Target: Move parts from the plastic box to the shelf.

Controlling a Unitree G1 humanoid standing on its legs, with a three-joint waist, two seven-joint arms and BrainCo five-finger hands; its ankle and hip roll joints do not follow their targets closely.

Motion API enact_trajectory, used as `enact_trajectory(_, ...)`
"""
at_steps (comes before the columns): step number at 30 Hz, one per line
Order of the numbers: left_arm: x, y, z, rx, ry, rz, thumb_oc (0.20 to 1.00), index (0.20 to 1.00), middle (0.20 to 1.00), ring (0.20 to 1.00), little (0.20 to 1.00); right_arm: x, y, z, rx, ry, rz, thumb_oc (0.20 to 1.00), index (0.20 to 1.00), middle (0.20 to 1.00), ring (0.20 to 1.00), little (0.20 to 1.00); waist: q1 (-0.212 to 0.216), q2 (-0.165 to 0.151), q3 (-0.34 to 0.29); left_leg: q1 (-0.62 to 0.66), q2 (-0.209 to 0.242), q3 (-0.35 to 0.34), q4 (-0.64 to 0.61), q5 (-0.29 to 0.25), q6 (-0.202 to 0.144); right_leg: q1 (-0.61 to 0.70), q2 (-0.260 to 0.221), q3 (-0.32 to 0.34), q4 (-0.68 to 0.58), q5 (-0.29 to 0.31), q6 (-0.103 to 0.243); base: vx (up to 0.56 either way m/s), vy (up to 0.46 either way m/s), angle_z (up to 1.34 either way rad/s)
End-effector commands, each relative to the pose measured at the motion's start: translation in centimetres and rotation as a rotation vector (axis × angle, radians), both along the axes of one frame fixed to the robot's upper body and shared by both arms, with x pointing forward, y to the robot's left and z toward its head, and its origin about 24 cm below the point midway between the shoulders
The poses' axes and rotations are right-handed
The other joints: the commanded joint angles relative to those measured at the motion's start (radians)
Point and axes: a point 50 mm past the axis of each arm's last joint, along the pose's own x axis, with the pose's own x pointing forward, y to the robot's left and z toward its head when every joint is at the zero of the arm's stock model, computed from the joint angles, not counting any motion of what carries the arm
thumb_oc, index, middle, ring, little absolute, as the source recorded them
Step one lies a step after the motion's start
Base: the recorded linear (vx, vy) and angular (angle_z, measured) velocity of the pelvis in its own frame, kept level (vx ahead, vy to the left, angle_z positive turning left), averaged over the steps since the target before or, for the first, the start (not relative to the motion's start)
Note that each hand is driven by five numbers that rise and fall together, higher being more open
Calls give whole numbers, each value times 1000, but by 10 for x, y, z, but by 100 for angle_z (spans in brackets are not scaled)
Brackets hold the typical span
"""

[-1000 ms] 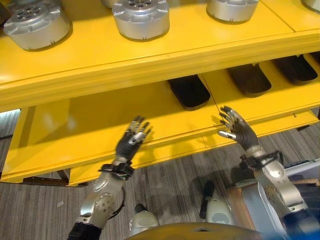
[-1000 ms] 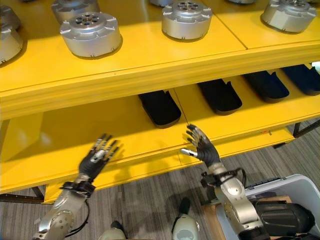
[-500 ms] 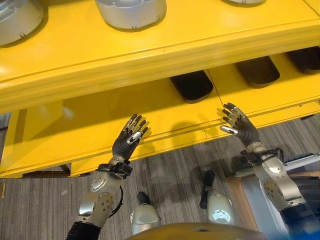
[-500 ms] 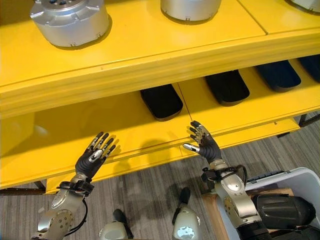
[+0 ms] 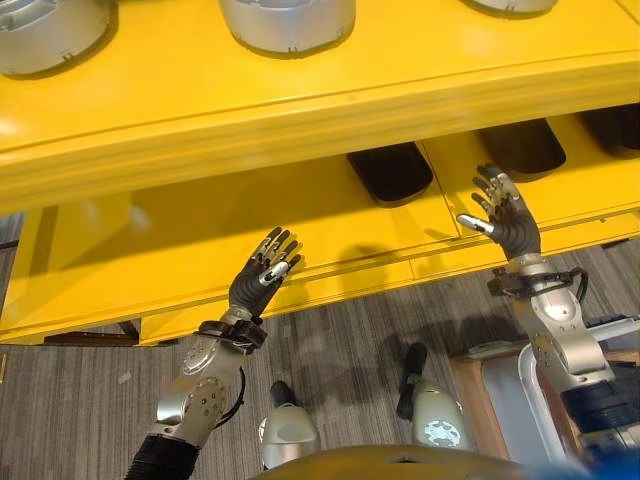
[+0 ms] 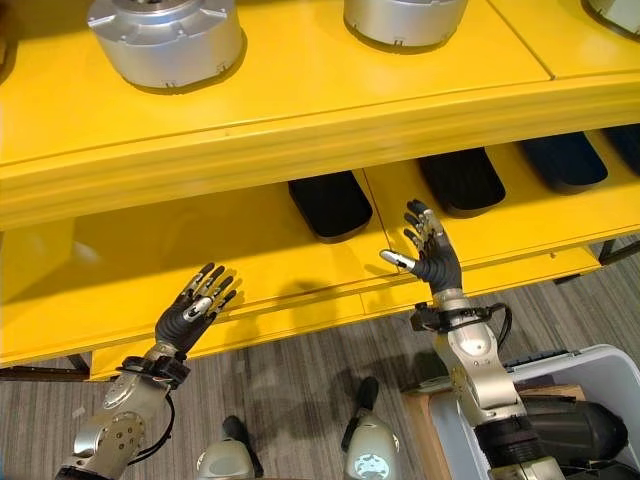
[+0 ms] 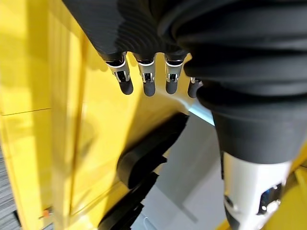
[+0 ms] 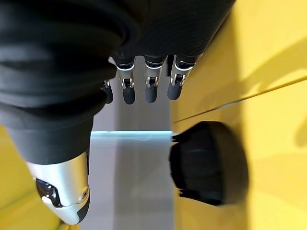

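1. Left eye view: the left hand [image 5: 258, 284] is raised before the lower board of the yellow shelf [image 5: 200, 230], its fingers [image 5: 280, 247] straight and spread, holding nothing. The right hand [image 5: 508, 222] is up at the shelf's front edge, fingers apart, thumb out, empty. Black parts [image 5: 390, 172] lie on the lower board; silver round parts [image 5: 287, 20] stand on the upper board, cut off at the frame's top.
2. Right eye view: both hands are open as before. The plastic box [image 6: 590, 375] shows at the lower right corner with a dark part [image 6: 570, 430] inside, partly cut off.
3. Left wrist view: straight fingertips point toward the shelf; black parts lie beyond, untouched.
4. Right wrist view: fingers are straight, clear of one black part [image 8: 211, 163] on the yellow board.
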Motion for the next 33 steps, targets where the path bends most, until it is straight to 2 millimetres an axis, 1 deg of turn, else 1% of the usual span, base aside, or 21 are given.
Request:
enact_trajectory(1,0,4,20,66,-93,-54,1000,1000,1000,1000,1000,4,-8,38,40,-188,-48,1000,1000,1000,1000,1000,9,-18,16,-106,-11,-21,86,-29,24,85,11,-93,100,-207,15,-37,-17,10)
enact_trajectory(3,4,1,24,57,-109,-69,1000,1000,1000,1000,1000,15,-8,53,-4,-224,-72,1000,1000,1000,1000,1000,14,-5,35,-126,-7,-31,92,-28,18,62,9,-93,115,-214,10,-67,-26,11)
enact_trajectory(4,5,1,25,58,-111,-71,1000,1000,1000,1000,1000,17,-8,55,-10,-229,-78,1000,1000,1000,1000,1000,14,-4,37,-129,-6,-32,92,-27,18,58,8,-93,118,-215,10,-70,-24,8)
enact_trajectory(6,8,0,28,59,-124,-80,1000,1000,1000,1000,1000,23,-9,65,-34,-246,-103,1000,1000,1000,1000,1000,18,0,48,-143,-4,-37,94,-25,15,42,7,-92,127,-218,7,-72,-22,7)
enact_trajectory(8,12,-2,34,58,-142,-95,1000,1000,1000,1000,1000,29,-11,79,-56,-268,-116,1000,1000,1000,1000,1000,25,7,68,-160,-3,-43,93,-23,13,19,3,-94,139,-222,6,-105,-30,2)
enact_trajectory(13,18,-6,42,50,-155,-121,1000,1000,1000,1000,1000,39,-17,98,-111,-284,-141,1000,1000,1000,1000,1000,36,18,104,-189,-2,-52,100,-21,12,-16,-5,-93,168,-232,3,-73,-35,1)
enact_trajectory(16,19,-7,45,62,-159,-132,1000,1000,1000,1000,1000,40,-18,101,-128,-282,-154,1000,1000,1000,1000,1000,41,19,111,-198,-6,-58,96,-19,12,-29,-9,-96,174,-232,5,-56,-43,4)
enact_trajectory(17,20,-8,46,68,-160,-140,1000,1000,1000,1000,1000,42,-17,101,-167,-274,-156,1000,1000,1000,1000,1000,43,20,120,-204,-8,-62,95,-17,12,-38,-11,-98,178,-231,6,-38,-47,4)
enact_trajectory(20,22,-9,46,78,-160,-146,1000,1000,1000,1000,1000,46,-13,104,-179,-264,-155,1000,1000,1000,1000,1000,47,20,134,-215,-8,-67,97,-15,11,-50,-10,-96,182,-231,5,-28,-34,2)
enact_trajectory(23,25,-11,48,82,-164,-149,1000,1000,1000,1000,1000,52,-16,107,-107,-245,-157,1000,1000,1000,1000,1000,51,24,144,-227,-8,-72,98,-11,8,-62,-9,-95,188,-233,3,-23,-19,0)
enact_trajectory(26,26,-11,49,74,-163,-151,1000,1000,1000,1000,1000,57,-19,106,-64,-214,-142,1000,1000,1000,1000,1000,54,32,154,-238,-11,-78,100,-10,8,-78,-13,-94,203,-237,3,-40,-24,-1)
enact_trajectory(28,27,-11,50,72,-164,-158,1000,1000,1000,1000,1000,60,-18,105,-16,-190,-123,1000,1000,1000,1000,1000,58,35,162,-244,-14,-82,104,-11,9,-86,-16,-94,213,-240,3,-19,-14,1)
enact_trajectory(30,27,-12,50,78,-161,-164,1000,1000,1000,1000,1000,62,-18,104,-7,-190,-119,1000,1000,1000,1000,1000,60,36,166,-248,-14,-83,106,-11,10,-91,-18,-96,220,-241,2,-26,-33,3)
enact_trajectory(33,29,-14,49,84,-152,-176,1000,1000,1000,1000,1000,69,-13,111,46,-183,-111,1000,1000,1000,1000,1000,64,42,172,-251,-16,-85,110,-12,10,-99,-20,-96,231,-245,-1,-21,-19,5)
